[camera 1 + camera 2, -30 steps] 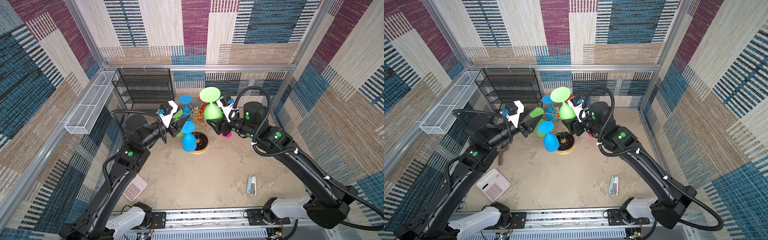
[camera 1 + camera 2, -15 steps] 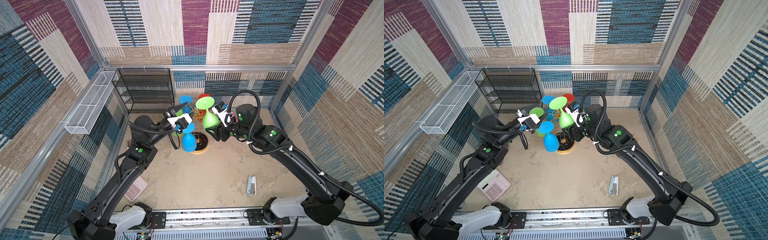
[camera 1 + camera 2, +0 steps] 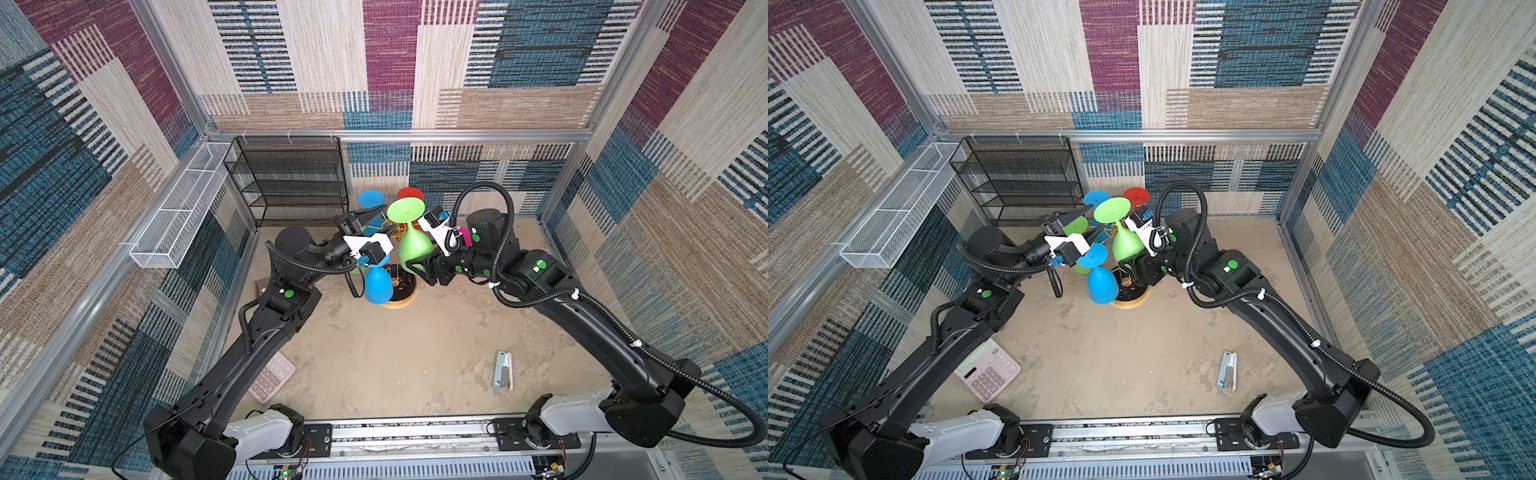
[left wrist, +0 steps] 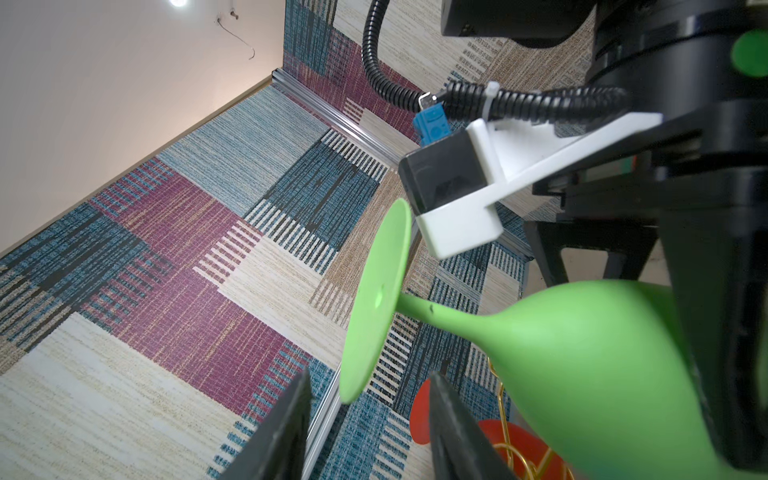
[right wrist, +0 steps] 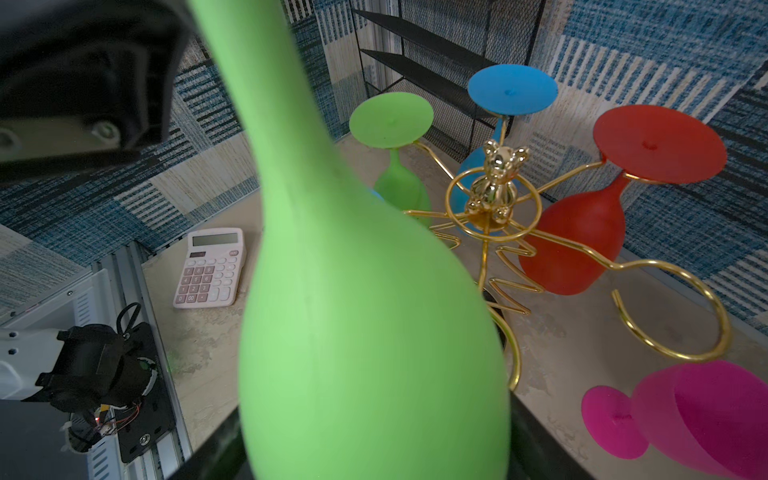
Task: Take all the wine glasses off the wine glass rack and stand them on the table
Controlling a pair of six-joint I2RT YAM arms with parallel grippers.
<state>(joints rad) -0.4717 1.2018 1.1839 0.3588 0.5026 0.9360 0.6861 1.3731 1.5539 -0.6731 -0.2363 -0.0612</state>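
1. Glass first: the green wine glass [image 3: 413, 245] is in the right tool [image 3: 417, 268], which is clenched around its round cup. The glass is upside down, with its flat foot on top.
2. In both top views the glass is up in the air, just at 12 o'clock from the round foot of the wine glass rack [image 3: 401, 305]. It does not touch the bench [image 3: 395, 353].
3. In the right wrist view no gold wire goes around its stem, and one empty ring [image 5: 673, 324] shows on the rack. So I think the lifting-off part is done.
4. The left tool [image 3: 1084, 226] is at 9 o'clock from the glass, close to its foot. Its fingers [image 4: 291, 428] stand apart but are closing, and it holds nothing yet.
5. Other glasses hang on the rack: a red glass [image 5: 582, 232], a small green glass [image 5: 390, 120], a far blue glass [image 5: 511, 89] and a near blue glass [image 3: 1102, 286]. A pink glass [image 5: 698, 415] lies on its side on the bench, at 2 o'clock from the rack.
6. What is left, I think, is to move the green glass away from the rack and put it somewhere safe. It may go down on the bench or over to the left tool. I cannot tell which.
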